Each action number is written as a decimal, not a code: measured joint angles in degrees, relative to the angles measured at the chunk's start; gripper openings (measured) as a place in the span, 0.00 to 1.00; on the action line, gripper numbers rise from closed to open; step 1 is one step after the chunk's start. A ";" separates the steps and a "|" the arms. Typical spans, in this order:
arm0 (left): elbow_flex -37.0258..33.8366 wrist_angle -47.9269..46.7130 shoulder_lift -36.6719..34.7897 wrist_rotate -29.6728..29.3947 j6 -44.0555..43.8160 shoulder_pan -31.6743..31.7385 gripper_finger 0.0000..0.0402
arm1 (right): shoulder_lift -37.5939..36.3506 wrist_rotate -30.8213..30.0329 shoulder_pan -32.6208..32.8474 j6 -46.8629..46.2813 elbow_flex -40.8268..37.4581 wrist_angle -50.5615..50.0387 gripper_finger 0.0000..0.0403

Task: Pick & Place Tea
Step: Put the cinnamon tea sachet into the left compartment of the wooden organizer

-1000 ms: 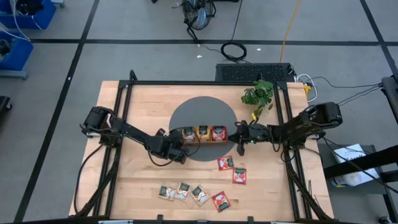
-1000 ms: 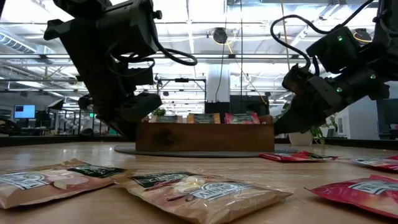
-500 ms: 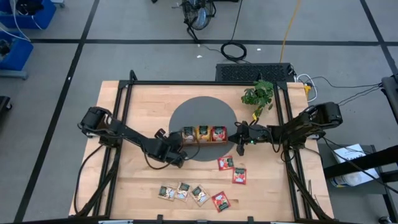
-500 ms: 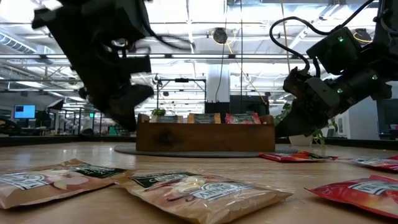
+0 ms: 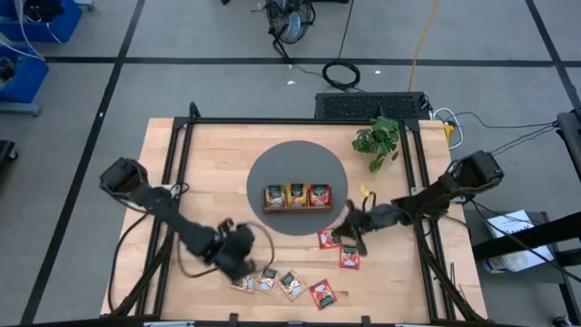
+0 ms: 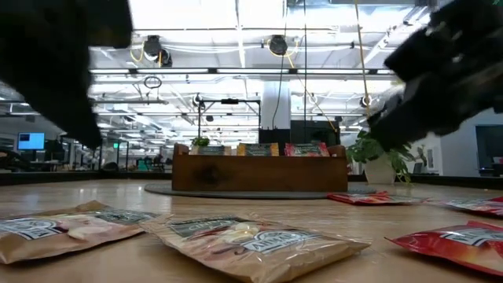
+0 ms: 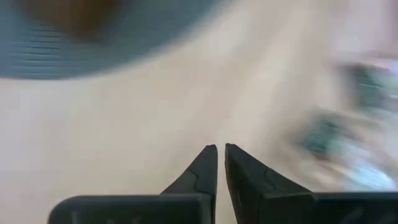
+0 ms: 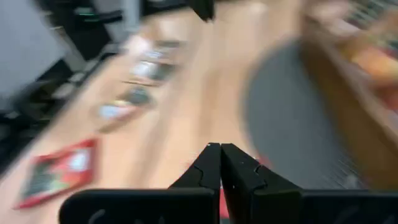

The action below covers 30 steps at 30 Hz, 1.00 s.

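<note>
Tea sachets [image 5: 289, 283], red and pale, lie flat; left end effector [image 5: 238, 261] and right end effector [image 5: 348, 232] are pinched together, empty.

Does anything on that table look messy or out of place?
Mostly the tea sachets: several lie loose at mixed angles near the table's front edge, outside the wooden tray on the grey mat. Nothing looks spilled or damaged.

Both grippers, left [image 5: 243, 265] and right [image 5: 349, 234], now away from the tray [image 5: 297, 197], nearer the loose sachets [image 5: 267, 280].
</note>
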<state>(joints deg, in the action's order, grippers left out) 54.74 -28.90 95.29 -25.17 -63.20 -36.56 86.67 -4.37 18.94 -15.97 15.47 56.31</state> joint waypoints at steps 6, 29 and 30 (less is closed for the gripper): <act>0.12 21.27 1.28 0.17 4.62 -7.16 0.09 | 0.95 0.05 6.61 5.98 6.82 -6.13 0.00; 4.13 28.49 12.39 9.07 4.07 -7.99 0.09 | 23.37 10.57 3.90 7.78 23.59 -7.53 0.00; 4.14 28.43 12.45 9.09 2.55 -8.13 0.09 | 23.30 10.57 3.67 7.94 23.54 -6.27 0.00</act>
<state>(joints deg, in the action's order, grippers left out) 58.88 -0.47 107.74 -16.08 -60.65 -44.69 109.97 6.20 22.61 -8.03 39.01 50.04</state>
